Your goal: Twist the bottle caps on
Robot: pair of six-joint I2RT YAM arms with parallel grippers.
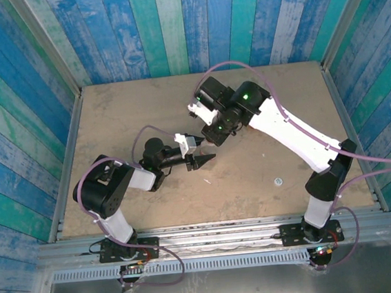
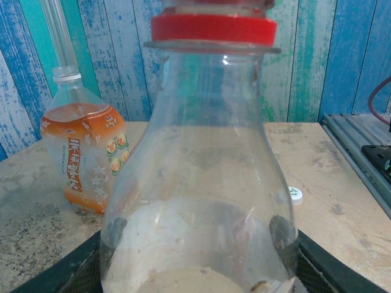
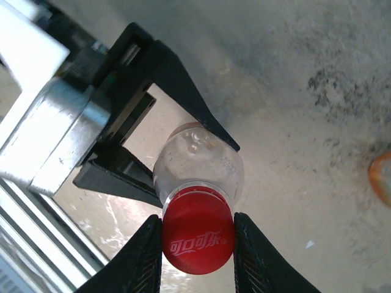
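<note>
The slim clear bottle point(image 2: 208, 152) is held upright above the table, and my left gripper point(image 2: 198, 244) is shut on its lower body with a dark pad pressed to each side. The red cap point(image 3: 198, 238) sits on its neck, seen also as a red cap point(image 2: 212, 28) from the side. My right gripper point(image 3: 198, 244) comes down from above, shut on that cap, one finger on each side. Back right stands the wider orange bottle point(image 2: 85, 152), its neck uncapped. The white cap point(image 2: 295, 195) lies on the table to the right. From above, left gripper point(image 1: 200, 161) and right gripper point(image 1: 212, 136) meet mid-table.
The white cap point(image 1: 278, 180) lies alone on the brown table point(image 1: 123, 119) in front of the right arm. Blue and green plank walls close in the back and both sides. A metal rail point(image 2: 360, 152) runs along the table's right edge.
</note>
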